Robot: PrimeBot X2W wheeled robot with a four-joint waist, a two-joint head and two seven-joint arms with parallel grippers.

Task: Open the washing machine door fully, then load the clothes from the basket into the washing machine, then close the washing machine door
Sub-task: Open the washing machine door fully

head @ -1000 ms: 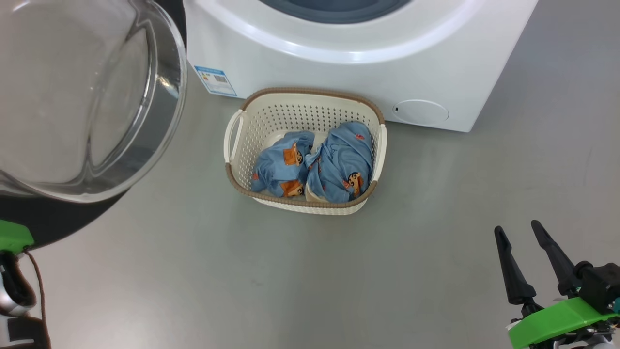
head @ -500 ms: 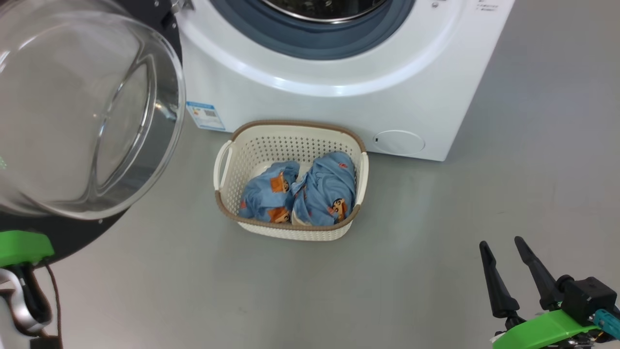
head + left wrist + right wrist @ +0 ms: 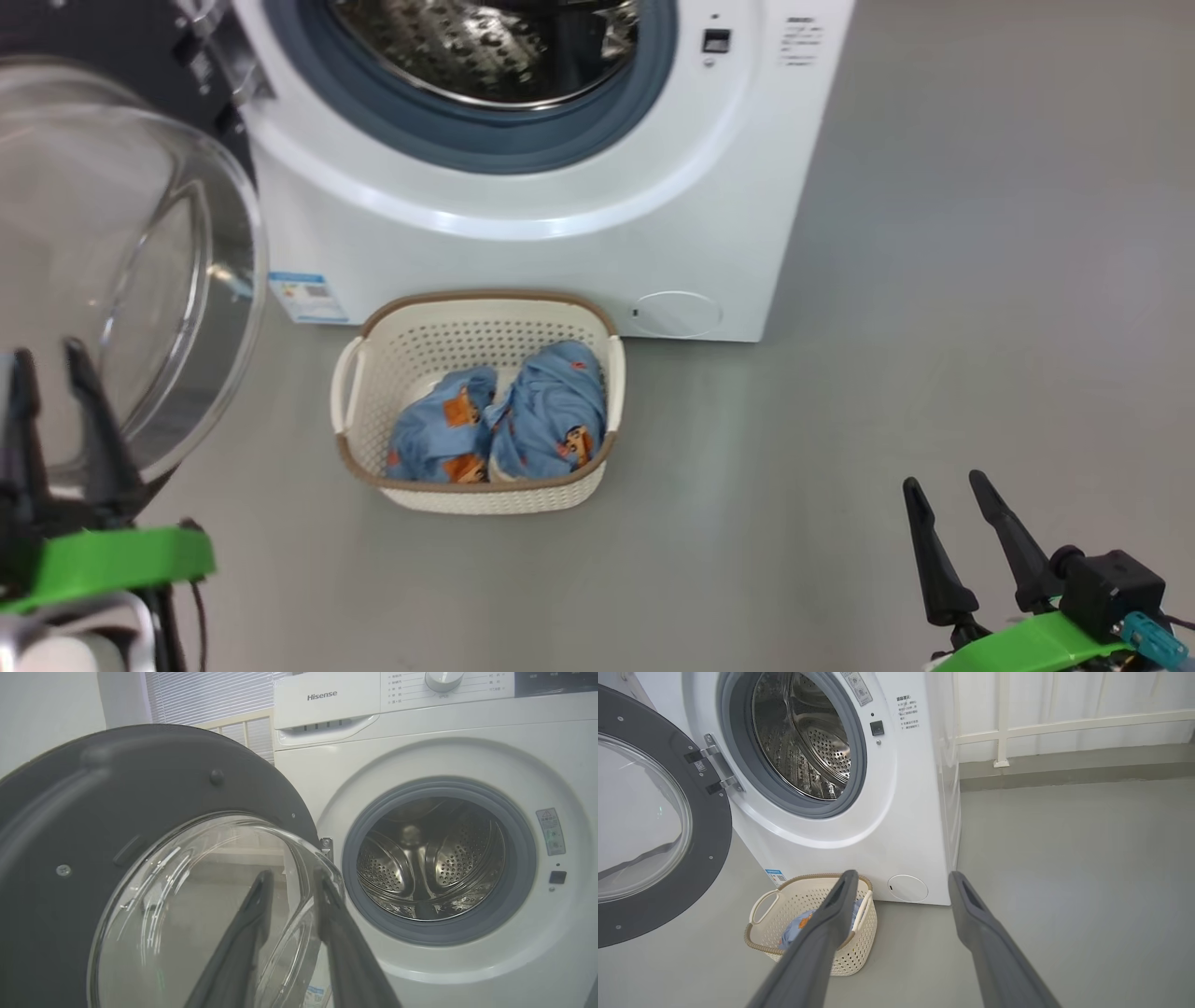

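Two clothes [image 3: 509, 425] bundles lie in the basket [image 3: 448, 341] at the washing machine's [image 3: 560, 252] six o'clock; the washing machine door [image 3: 177, 280] stands open at nine. Left gripper [image 3: 47, 364] and right gripper [image 3: 945, 485] are parted, empty.

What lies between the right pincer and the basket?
Bare grey floor, seen in the head view; the right pincer hangs open, well apart from the basket.
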